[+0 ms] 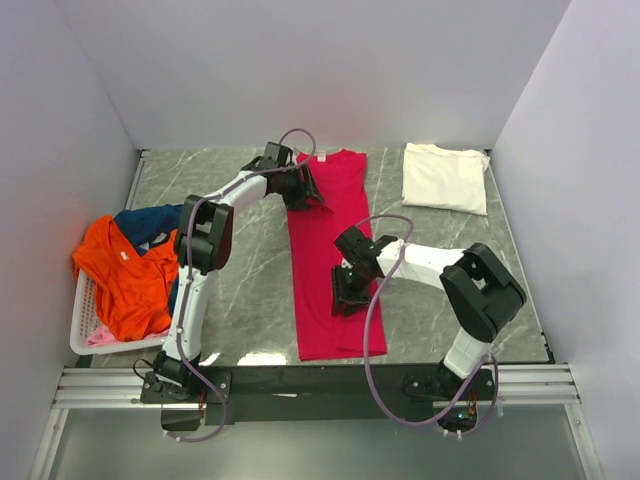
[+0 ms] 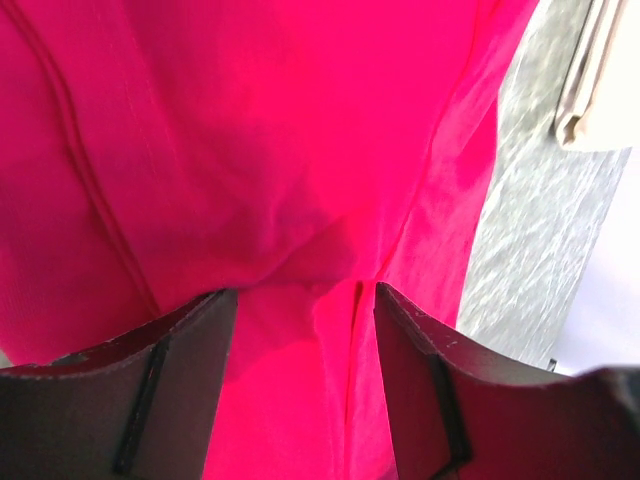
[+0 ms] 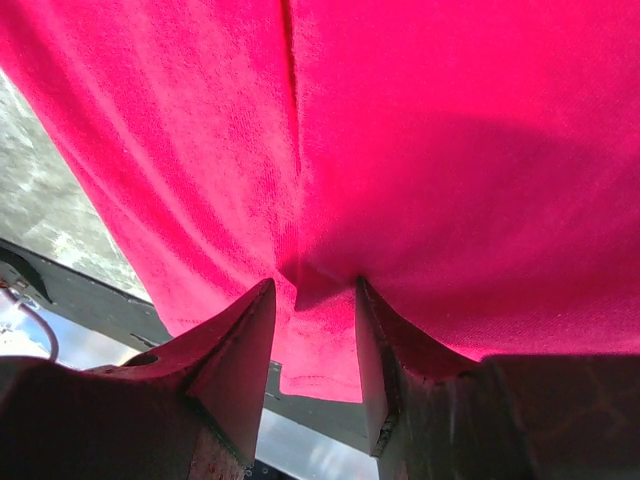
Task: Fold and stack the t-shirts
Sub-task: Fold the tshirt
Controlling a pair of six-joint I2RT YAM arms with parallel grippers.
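Note:
A crimson-pink t-shirt (image 1: 330, 250) lies folded into a long narrow strip down the middle of the marble table. My left gripper (image 1: 300, 190) rests on its upper left edge near the collar. In the left wrist view its jaws (image 2: 305, 295) stand apart, with a raised crease of the pink cloth (image 2: 280, 150) between them. Lower down, my right gripper (image 1: 348, 295) presses on the strip about midway across its width. Its fingers (image 3: 315, 285) are also apart, and a small tuck of the shirt (image 3: 450, 120) sits between them. A folded cream-white t-shirt (image 1: 445, 178) lies at the back right.
A white slatted basket (image 1: 85, 320) at the left edge holds an orange t-shirt (image 1: 125, 275), a navy one (image 1: 150, 222) and a bit of pale pink (image 1: 100, 335). Grey walls close in the sides and back. The black rail (image 1: 320, 385) runs along the near edge.

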